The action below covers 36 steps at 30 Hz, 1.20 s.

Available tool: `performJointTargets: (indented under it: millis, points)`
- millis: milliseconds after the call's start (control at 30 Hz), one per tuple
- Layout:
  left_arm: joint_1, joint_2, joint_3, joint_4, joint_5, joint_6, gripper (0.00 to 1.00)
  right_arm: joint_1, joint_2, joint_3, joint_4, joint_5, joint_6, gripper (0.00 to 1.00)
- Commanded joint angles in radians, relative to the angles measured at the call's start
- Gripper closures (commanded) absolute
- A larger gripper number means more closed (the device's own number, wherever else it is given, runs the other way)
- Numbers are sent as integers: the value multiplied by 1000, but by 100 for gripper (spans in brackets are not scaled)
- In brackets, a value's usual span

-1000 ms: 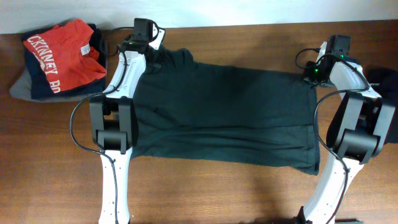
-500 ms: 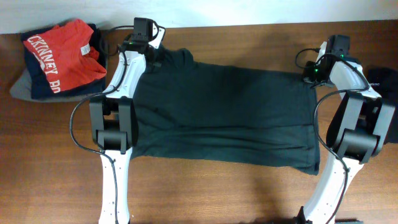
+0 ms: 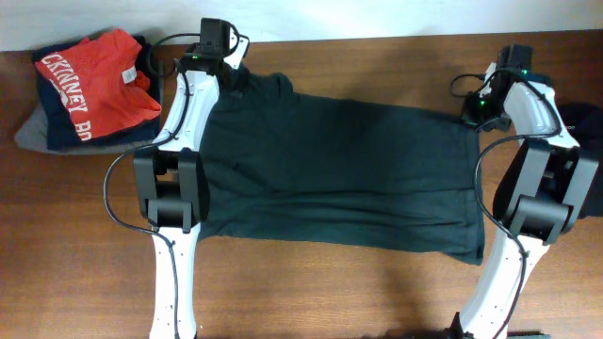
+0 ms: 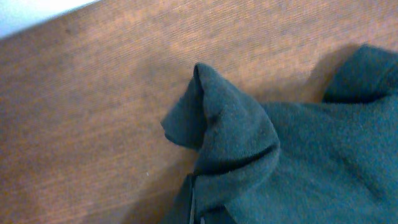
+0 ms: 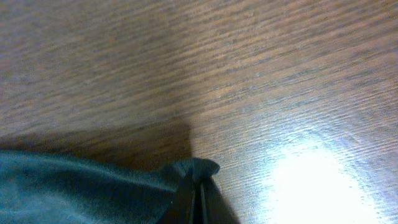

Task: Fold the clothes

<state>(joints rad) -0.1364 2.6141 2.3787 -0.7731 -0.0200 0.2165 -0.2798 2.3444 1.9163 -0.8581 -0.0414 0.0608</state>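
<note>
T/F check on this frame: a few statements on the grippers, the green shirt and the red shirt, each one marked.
1. The left gripper and the right gripper are each shut on a far corner of the dark green shirt. True.
2. The red shirt lies on the dark green shirt. False: it tops a separate pile to the left, apart from the green shirt.
3. The dark green shirt is bunched into a ball. False: it lies spread out flat between the two arms.
4. Bare table shows beyond the corner that the right gripper pinches. True.
</note>
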Motion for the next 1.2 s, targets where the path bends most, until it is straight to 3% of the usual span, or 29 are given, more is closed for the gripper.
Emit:
performJointTargets:
  millis: [0, 300, 500, 1167]
  points:
    - [0, -70, 20, -22, -10, -2, 99, 3, -3, 55, -39, 17, 37, 96]
    - [0, -132, 20, -164, -16, -13, 99, 5, -110, 76, -208, 16, 98, 96]
    - [4, -159, 20, -260, -259, -187, 99, 3, -150, 76, -302, 23, 105, 96]
    - [100, -207, 20, -517, -227, -218, 99, -39, -205, 76, -498, 27, 165, 96]
